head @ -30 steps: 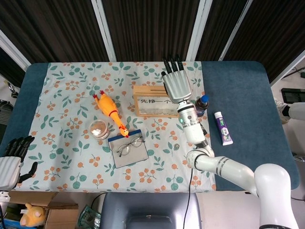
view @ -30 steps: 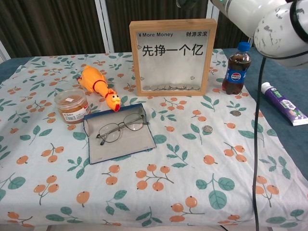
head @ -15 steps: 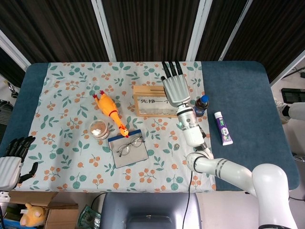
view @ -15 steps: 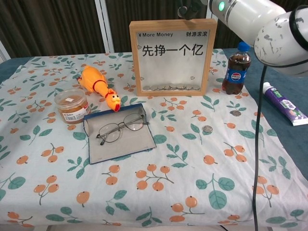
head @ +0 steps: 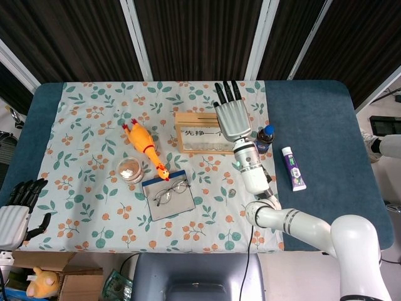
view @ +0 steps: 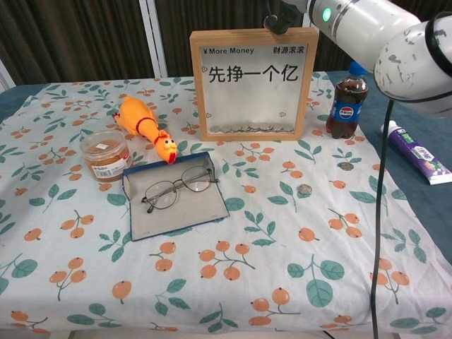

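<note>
The wooden coin frame (head: pixel 202 132) stands upright toward the far middle of the worktop (head: pixel 326 119), on the flowered cloth (head: pixel 94 106), with a row of coins lying at its bottom, seen through the glass in the chest view (view: pixel 252 83). The right robot hand (head: pixel 230 115) hangs over the frame's right end, flat, fingers straight and slightly spread, pointing to the far side; it holds a coin. Whether it touches the frame's top edge cannot be told. The head view shows the whole hand from above and the forearm running back toward the near edge; the chest view shows only a dark bit of it at the frame's top right corner (view: pixel 277 15) and the white arm crossing the upper right.

Just right of the frame stands a cola bottle (view: pixel 346 101), and further right lies a toothpaste tube (view: pixel 416 152). Two loose coins (view: pixel 304 189) lie on the cloth near the bottle. Left of the frame lies a rubber chicken (view: pixel 143 125), then a small jar (view: pixel 105 154). Nearer, a pair of glasses (view: pixel 177 188) rests on a blue case (view: pixel 176 209).

The left robot hand (head: pixel 17 208) shows only in the head view, off the worktop's near left corner, fingers loosely apart and holding nothing.
</note>
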`<move>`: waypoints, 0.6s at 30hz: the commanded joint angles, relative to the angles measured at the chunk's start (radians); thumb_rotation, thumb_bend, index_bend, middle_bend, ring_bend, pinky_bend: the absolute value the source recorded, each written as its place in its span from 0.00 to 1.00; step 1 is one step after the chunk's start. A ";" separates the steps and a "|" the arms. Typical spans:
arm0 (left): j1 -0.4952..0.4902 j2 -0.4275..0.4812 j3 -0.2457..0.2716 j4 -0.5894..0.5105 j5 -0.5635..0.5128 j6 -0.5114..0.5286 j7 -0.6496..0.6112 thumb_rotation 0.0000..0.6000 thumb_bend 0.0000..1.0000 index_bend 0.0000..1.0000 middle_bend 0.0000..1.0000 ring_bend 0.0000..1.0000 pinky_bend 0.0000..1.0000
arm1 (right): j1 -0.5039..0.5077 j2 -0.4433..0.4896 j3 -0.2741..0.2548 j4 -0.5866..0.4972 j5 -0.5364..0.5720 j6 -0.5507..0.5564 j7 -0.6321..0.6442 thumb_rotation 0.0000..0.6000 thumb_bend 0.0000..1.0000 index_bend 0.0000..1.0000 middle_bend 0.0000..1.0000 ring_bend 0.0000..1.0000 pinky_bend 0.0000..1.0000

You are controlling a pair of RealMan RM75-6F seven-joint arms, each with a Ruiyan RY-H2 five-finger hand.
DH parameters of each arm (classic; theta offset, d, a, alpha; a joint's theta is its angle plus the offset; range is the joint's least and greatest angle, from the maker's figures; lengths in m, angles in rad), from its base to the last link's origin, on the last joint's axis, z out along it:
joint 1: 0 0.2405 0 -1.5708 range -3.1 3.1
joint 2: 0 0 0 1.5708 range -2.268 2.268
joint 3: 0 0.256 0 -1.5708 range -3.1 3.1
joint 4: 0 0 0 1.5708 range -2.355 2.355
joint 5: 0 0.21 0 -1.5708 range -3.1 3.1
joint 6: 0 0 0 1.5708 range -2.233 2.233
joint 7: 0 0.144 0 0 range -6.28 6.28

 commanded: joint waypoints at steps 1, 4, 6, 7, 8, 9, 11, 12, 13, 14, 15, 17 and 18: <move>0.000 -0.001 0.001 0.000 0.001 0.001 0.001 1.00 0.44 0.00 0.07 0.01 0.01 | 0.002 -0.003 -0.005 0.004 0.001 0.000 -0.003 1.00 0.65 0.73 0.19 0.00 0.08; -0.001 0.000 0.002 0.001 0.003 -0.001 0.000 1.00 0.44 0.00 0.07 0.01 0.01 | 0.005 -0.008 -0.009 0.009 0.002 0.002 -0.004 1.00 0.65 0.73 0.19 0.00 0.08; -0.001 0.000 0.002 0.001 0.002 -0.001 0.000 1.00 0.44 0.00 0.07 0.01 0.01 | 0.006 -0.009 -0.011 0.010 0.003 0.001 -0.003 1.00 0.65 0.72 0.19 0.00 0.08; -0.001 0.000 0.002 0.001 0.002 -0.001 -0.001 1.00 0.44 0.00 0.07 0.01 0.01 | 0.006 -0.009 -0.013 0.011 0.001 0.002 -0.001 1.00 0.65 0.70 0.19 0.00 0.08; -0.001 0.000 0.002 0.002 0.001 -0.001 -0.002 1.00 0.44 0.00 0.07 0.01 0.01 | 0.006 -0.008 -0.015 0.011 -0.002 0.002 0.001 1.00 0.65 0.69 0.19 0.00 0.08; -0.001 0.000 0.001 0.002 0.000 0.000 -0.003 1.00 0.44 0.00 0.07 0.01 0.01 | 0.005 -0.007 -0.017 0.011 -0.005 0.002 0.005 1.00 0.65 0.67 0.19 0.00 0.08; 0.000 0.000 0.002 0.002 0.000 0.000 -0.003 1.00 0.44 0.00 0.07 0.01 0.01 | 0.004 -0.005 -0.020 0.009 -0.008 0.003 0.009 1.00 0.65 0.63 0.19 0.00 0.08; 0.000 0.000 0.003 0.002 0.001 0.000 -0.003 1.00 0.44 0.00 0.07 0.01 0.01 | 0.002 -0.003 -0.021 0.006 -0.006 0.003 0.010 1.00 0.65 0.62 0.19 0.00 0.08; -0.001 0.000 0.003 0.002 0.001 -0.001 -0.002 1.00 0.44 0.00 0.07 0.01 0.01 | 0.001 0.000 -0.021 0.003 -0.005 0.003 0.009 1.00 0.65 0.61 0.19 0.00 0.08; -0.001 0.000 0.003 0.002 0.001 -0.001 -0.002 1.00 0.44 0.00 0.07 0.01 0.01 | 0.000 0.003 -0.022 -0.002 -0.006 0.006 0.008 1.00 0.65 0.60 0.19 0.00 0.08; -0.001 0.000 0.003 0.001 0.001 -0.002 -0.002 1.00 0.44 0.00 0.07 0.01 0.01 | -0.001 0.004 -0.023 -0.003 -0.006 0.006 0.008 1.00 0.65 0.60 0.19 0.00 0.08; -0.001 0.000 0.003 0.001 0.001 -0.002 -0.002 1.00 0.44 0.00 0.07 0.01 0.01 | -0.001 0.006 -0.023 -0.006 -0.007 0.008 0.008 1.00 0.65 0.60 0.19 0.00 0.08; -0.002 0.000 0.003 0.001 0.001 -0.002 -0.002 1.00 0.44 0.00 0.07 0.01 0.01 | -0.003 0.009 -0.024 -0.011 -0.008 0.012 0.007 1.00 0.65 0.60 0.19 0.00 0.08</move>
